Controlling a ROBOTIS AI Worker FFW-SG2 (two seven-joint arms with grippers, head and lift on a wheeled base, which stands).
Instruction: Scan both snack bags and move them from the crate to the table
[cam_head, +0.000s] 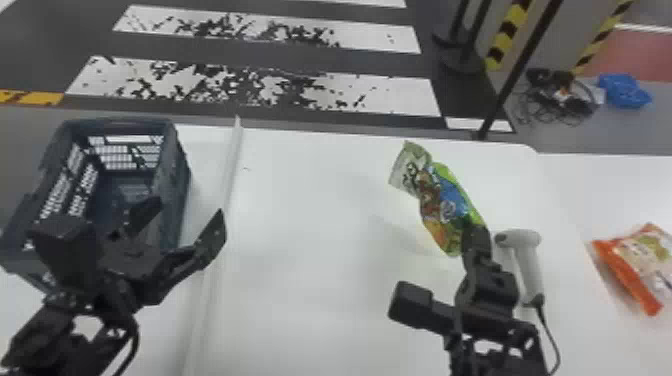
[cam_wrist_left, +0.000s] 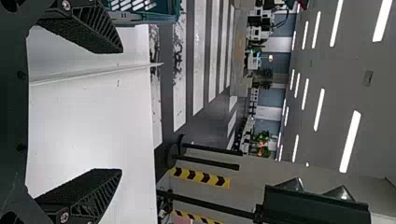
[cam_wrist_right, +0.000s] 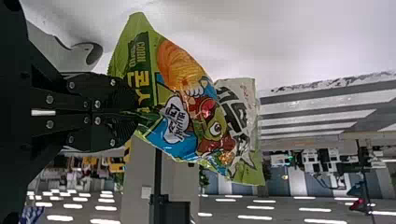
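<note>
My right gripper (cam_head: 475, 235) is shut on the near end of the green snack bag (cam_head: 442, 200), held over the white table (cam_head: 300, 225). In the right wrist view, my right gripper (cam_wrist_right: 136, 112) pinches the green bag (cam_wrist_right: 187, 112), whose far end sticks out beyond the fingertips. The orange snack bag (cam_head: 632, 267) lies on the table at the far right. My left gripper (cam_head: 182, 220) stands open beside and partly over the dark crate (cam_head: 172, 150) at the left. In the left wrist view, my left gripper (cam_wrist_left: 121, 112) has nothing between its fingers.
A white handheld scanner (cam_head: 527, 265) with a cable is just right of my right gripper. A raised seam (cam_head: 231, 170) crosses the table beside the crate. Past the far table edge stand dark poles (cam_head: 520, 65).
</note>
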